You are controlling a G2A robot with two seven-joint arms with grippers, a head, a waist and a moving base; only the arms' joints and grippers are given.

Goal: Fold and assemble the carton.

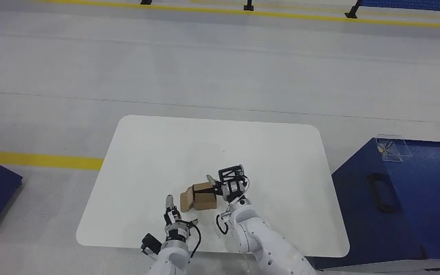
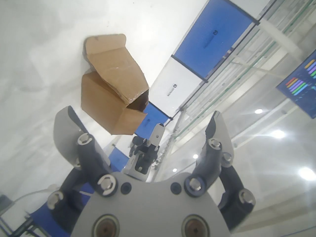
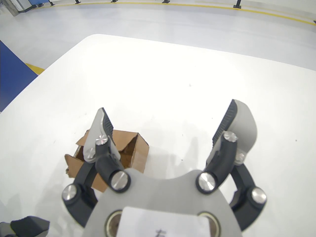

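Left claw (image 2: 142,113) and right claw (image 3: 167,106) both spread, empty, carton (image 1: 198,197) lying left-right, mouth toward left claw

- Top view: from high above the arms, facing down. It takes in the whole worktop (image 1: 172,151), with the carton (image 1: 199,196) toward 6 o'clock.
- Left wrist view: low behind the left hand (image 2: 140,120), tilted and skimming the worktop, with the carton close.
- Right wrist view: above the right hand (image 3: 169,109), looking down across the worktop.
- All three views share the carton.
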